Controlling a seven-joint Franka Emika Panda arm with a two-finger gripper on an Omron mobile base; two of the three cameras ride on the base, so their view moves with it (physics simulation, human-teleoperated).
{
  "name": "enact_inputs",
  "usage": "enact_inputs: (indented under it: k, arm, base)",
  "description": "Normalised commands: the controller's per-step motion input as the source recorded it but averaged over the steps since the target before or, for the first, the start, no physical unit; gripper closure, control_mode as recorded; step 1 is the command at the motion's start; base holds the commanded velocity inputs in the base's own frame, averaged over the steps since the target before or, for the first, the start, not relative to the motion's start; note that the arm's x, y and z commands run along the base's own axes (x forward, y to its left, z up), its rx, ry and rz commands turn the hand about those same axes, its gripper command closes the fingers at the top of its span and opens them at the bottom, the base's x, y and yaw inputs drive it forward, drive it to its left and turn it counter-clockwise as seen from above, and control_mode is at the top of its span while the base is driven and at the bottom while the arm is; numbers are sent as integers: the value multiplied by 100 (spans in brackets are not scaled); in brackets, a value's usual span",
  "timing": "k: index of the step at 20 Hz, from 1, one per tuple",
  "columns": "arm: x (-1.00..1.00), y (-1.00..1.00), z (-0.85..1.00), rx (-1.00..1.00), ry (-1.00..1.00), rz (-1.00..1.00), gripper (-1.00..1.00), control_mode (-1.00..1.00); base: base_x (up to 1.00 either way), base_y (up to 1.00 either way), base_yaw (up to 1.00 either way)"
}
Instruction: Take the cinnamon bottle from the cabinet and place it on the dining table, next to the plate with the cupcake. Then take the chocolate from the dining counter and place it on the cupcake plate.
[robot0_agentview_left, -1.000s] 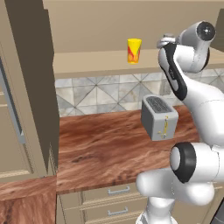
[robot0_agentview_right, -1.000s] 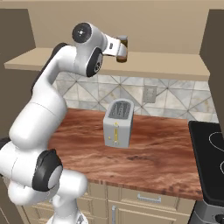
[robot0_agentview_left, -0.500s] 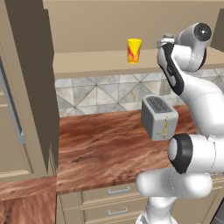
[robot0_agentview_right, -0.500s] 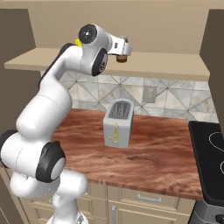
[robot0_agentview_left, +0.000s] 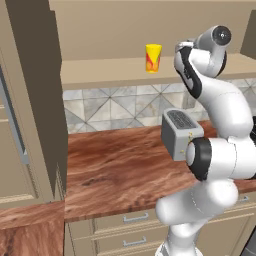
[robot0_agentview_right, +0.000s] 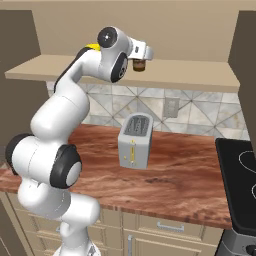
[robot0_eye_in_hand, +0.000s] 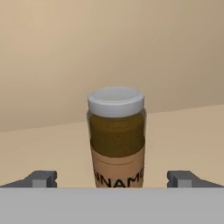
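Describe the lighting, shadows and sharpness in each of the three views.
Left base view: even, soft light; the cabinet side panel is in dark shade, the yellow cup sharp. Right base view: the toaster casts no visible shadow on the counter; no glare. Hand view: slightly soft; the cinnamon bottle label is cut off at the bottom, between the open gripper tips.

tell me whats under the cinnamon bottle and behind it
The cinnamon bottle stands upright on the cabinet's beige shelf board; plain beige back wall behind it. Its base is cut off at the bottom of the hand view.
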Motion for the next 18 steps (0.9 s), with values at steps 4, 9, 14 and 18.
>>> enact_inputs:
  k: [4,9,14,18]
  arm:
    - [37,0,0,-2,0,0,-100,-100]
    - [25,-2,-3,-1,0,0,-100,-100]
    - [23,-8,-8,-2,0,0,-100,-100]
    - [23,-12,-8,-1,0,0,-100,-100]
  base:
    - [0,0,0]
    - [0,0,0]
    - [0,0,0]
    - [0,0,0]
